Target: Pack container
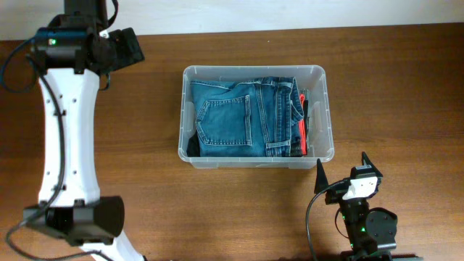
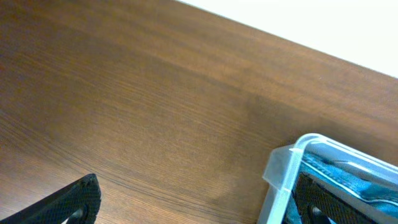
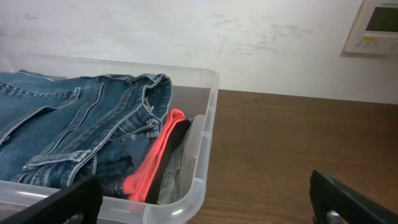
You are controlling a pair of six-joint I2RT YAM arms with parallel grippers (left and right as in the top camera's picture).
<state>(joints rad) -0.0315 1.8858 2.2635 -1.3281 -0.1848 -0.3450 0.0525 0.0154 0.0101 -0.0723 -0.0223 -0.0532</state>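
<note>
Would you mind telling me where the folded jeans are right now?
In the overhead view the folded jeans lie on top inside the container, filling its left and middle, with a red garment tucked along their right edge.

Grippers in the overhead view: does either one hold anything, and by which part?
Nothing is held: the left gripper and right gripper are open, both outside the container.

Even bright light, soft shadows; left wrist view slightly blurred, perhaps defocused.
</note>
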